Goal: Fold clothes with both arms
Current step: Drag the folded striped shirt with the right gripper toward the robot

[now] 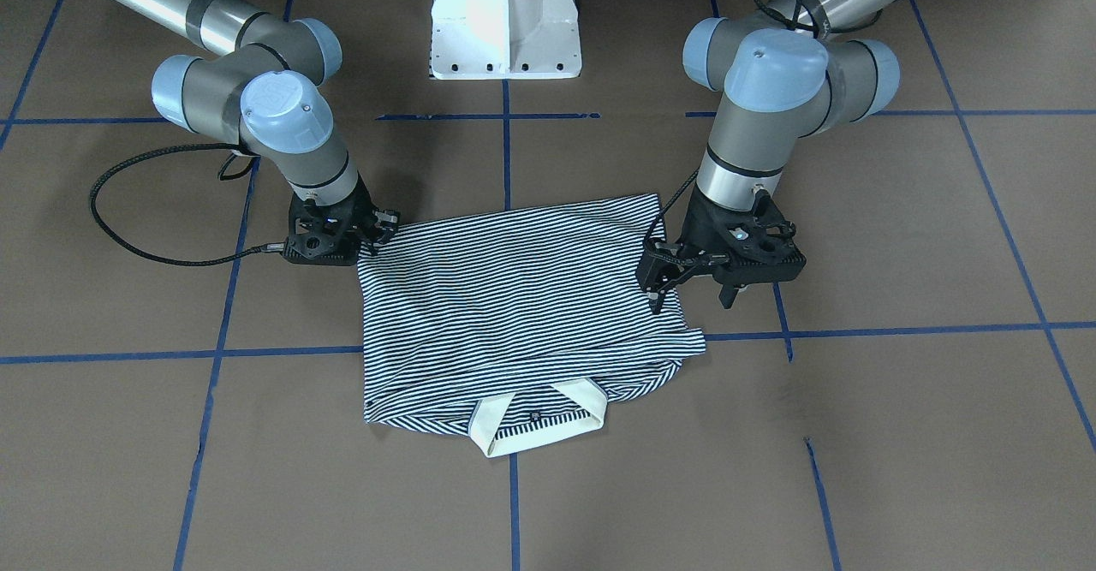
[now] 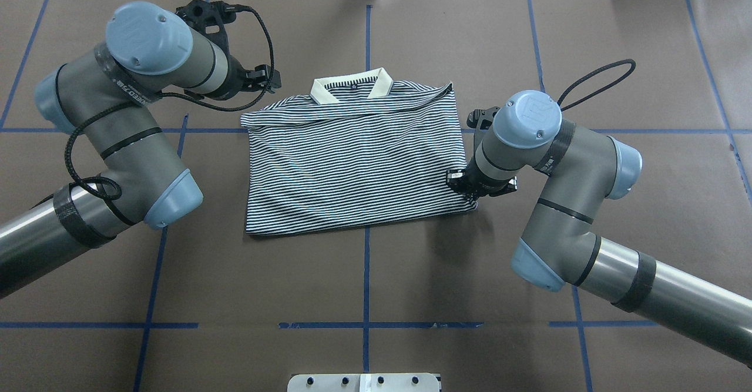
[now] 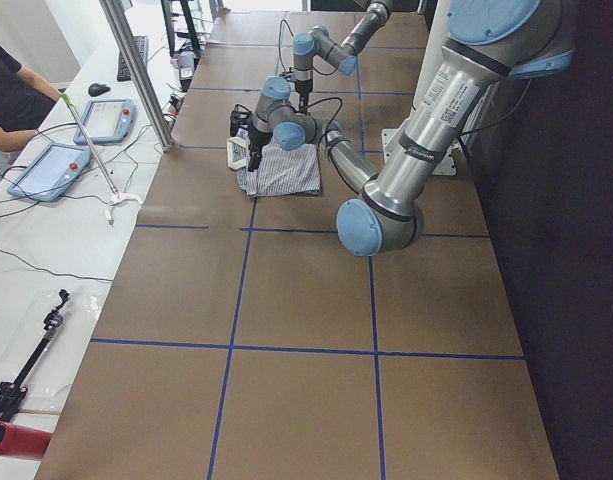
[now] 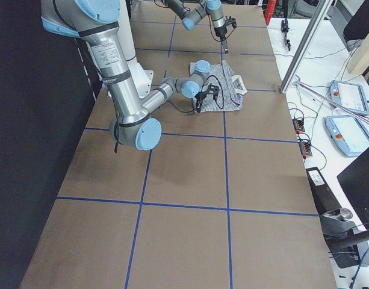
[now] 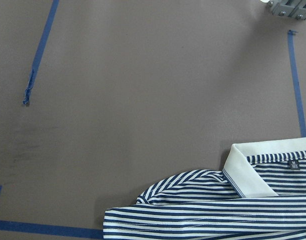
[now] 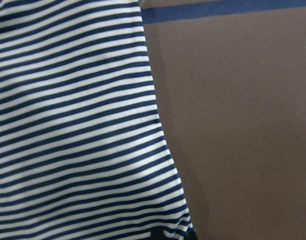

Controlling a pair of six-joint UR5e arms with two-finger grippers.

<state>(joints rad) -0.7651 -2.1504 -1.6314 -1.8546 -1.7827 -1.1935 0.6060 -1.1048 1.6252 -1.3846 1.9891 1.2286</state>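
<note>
Striped polo shirt laid flat at counter centre, collar at 12 o'clock in overhead view. Left hand released, held over 10 o'clock shoulder corner. Right hand at 4 o'clock hem corner, grip cannot be told. Both corners best pinched cleanly, fabric kept taut.

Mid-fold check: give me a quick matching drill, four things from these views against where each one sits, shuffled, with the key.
Things:
1. shirt collar
2. left gripper
3. right gripper
4. pedestal base

Places:
A. at the hem corner of the striped shirt, on the robot's side
B. on the shirt's edge farthest from the robot
C. white, standing apart from the shirt at the robot's end
D. open, beside the shirt's shoulder end

Pairs: 1-B; 2-D; 3-A; 4-C
</note>
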